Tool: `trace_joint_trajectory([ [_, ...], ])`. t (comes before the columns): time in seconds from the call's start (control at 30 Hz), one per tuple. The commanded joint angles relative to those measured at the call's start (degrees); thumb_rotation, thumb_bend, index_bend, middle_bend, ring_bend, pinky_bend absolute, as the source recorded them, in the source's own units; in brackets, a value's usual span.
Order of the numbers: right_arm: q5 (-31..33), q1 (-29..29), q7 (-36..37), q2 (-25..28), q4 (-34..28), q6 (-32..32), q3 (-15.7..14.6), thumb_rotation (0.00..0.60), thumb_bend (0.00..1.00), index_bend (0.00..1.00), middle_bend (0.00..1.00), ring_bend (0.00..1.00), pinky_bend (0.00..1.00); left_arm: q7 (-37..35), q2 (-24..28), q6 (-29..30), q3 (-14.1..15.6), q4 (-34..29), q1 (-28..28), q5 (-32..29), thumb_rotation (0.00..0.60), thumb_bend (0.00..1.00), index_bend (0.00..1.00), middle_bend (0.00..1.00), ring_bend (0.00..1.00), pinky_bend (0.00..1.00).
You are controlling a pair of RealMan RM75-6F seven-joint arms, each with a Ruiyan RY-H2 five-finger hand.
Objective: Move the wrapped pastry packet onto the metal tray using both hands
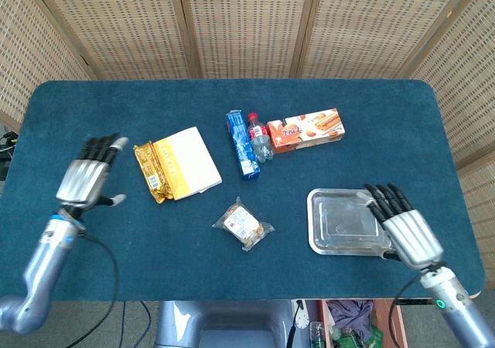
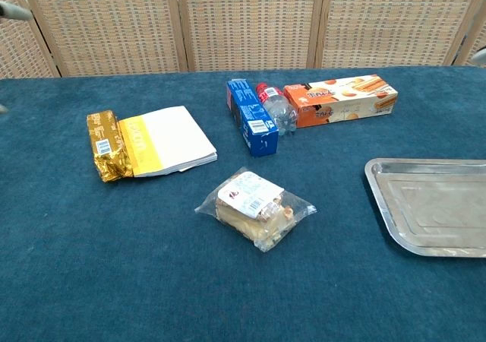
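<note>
Handover step: clear-wrapped pastry packet [image 1: 243,224] lies free mid-table. Left hand [image 1: 87,180] & right hand [image 1: 404,225] both released, fingers spread. Next: right hand grasps packet, carries to rectangular metal tray [image 1: 326,246].

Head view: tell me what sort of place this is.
Likely an indoor test setup: a blue cloth table, woven cane screens behind it, and packaged snacks laid out near a metal tray.

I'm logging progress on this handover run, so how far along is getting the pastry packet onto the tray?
Done: the wrapped pastry packet lies mid-table, between the yellow-and-white packet and the metal tray, held by neither hand. In hand: nothing; the left hand is open at the table's left side, the right hand open over the tray's right edge. Left: the right hand must grasp the packet and set it on the empty tray.
</note>
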Motion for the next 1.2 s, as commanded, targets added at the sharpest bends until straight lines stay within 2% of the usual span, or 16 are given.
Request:
trace_joint_trajectory([
  [0.03, -2.7, 8.3, -2.5, -1.1, -2.6, -10.0, 0.8, 0.600, 0.00, 0.00, 0.00, 0.00, 0.00, -3.8, 4.3, 8.4, 2.7, -1.8, 7.5, 0.3, 0.600, 0.00, 0.00, 0.00, 0.00, 0.00],
  [0.17, -1.3, 14.1, -5.3, -3.6, -4.9, -18.0, 2.2, 0.600, 0.00, 0.00, 0.00, 0.00, 0.00, -5.8, 5.1, 11.8, 3.4, -1.8, 11.2, -0.6, 0.600, 0.00, 0.00, 0.00, 0.00, 0.00],
  [0.27, 1.8, 18.9, -8.6, -6.7, -5.2, -25.0, 3.8, 0.600, 0.00, 0.00, 0.00, 0.00, 0.00, -7.3, 5.4, 12.1, 3.9, -1.4, 12.7, -0.8, 0.600, 0.00, 0.00, 0.00, 0.00, 0.00],
  [0.47, 9.3, 27.4, -15.5, -15.9, -1.4, -36.2, 6.6, 0.600, 0.00, 0.00, 0.00, 0.00, 0.00, -8.9, 4.8, 10.7, 4.4, 0.4, 13.4, 0.2, 0.600, 0.00, 0.00, 0.00, 0.00, 0.00],
  [0.7, 20.2, 34.4, -23.2, -27.8, 7.8, -39.9, 9.6, 0.600, 0.00, 0.00, 0.00, 0.00, 0.00, -8.3, 4.0, 9.7, 4.3, 1.5, 13.4, 1.1, 0.600, 0.00, 0.00, 0.00, 0.00, 0.00],
  [0.93, 32.3, 40.4, -30.5, -34.5, 15.5, -40.8, 9.6, 0.600, 0.00, 0.00, 0.00, 0.00, 0.00, -7.6, 3.4, 8.6, 3.9, 2.0, 13.3, 0.8, 0.600, 0.00, 0.00, 0.00, 0.00, 0.00],
  [0.97, 34.0, 41.1, -31.4, -35.0, 16.1, -40.6, 9.2, 0.600, 0.00, 0.02, 0.04, 0.01, 0.00, -7.5, 3.4, 8.5, 3.9, 2.1, 13.4, 0.8, 0.600, 0.00, 0.00, 0.00, 0.00, 0.00],
  [1.03, 36.6, 42.0, -33.0, -35.6, 17.0, -39.9, 8.5, 0.600, 0.00, 0.14, 0.20, 0.12, 0.03, -7.5, 3.3, 8.5, 3.7, 2.1, 13.5, 0.7, 0.600, 0.00, 0.00, 0.00, 0.00, 0.00],
  [1.1, 39.2, 42.8, -34.6, -36.4, 17.9, -38.4, 7.8, 0.600, 0.00, 0.35, 0.44, 0.32, 0.17, -7.5, 3.3, 8.3, 3.5, 2.2, 13.5, 0.6, 0.600, 0.00, 0.00, 0.00, 0.00, 0.00],
  [1.2, 40.9, 43.2, -34.9, -37.2, 18.0, -36.4, 7.2, 0.600, 0.01, 0.51, 0.57, 0.44, 0.29, -7.5, 3.3, 8.0, 3.3, 2.3, 13.5, 0.4, 0.600, 0.00, 0.00, 0.00, 0.00, 0.00],
])
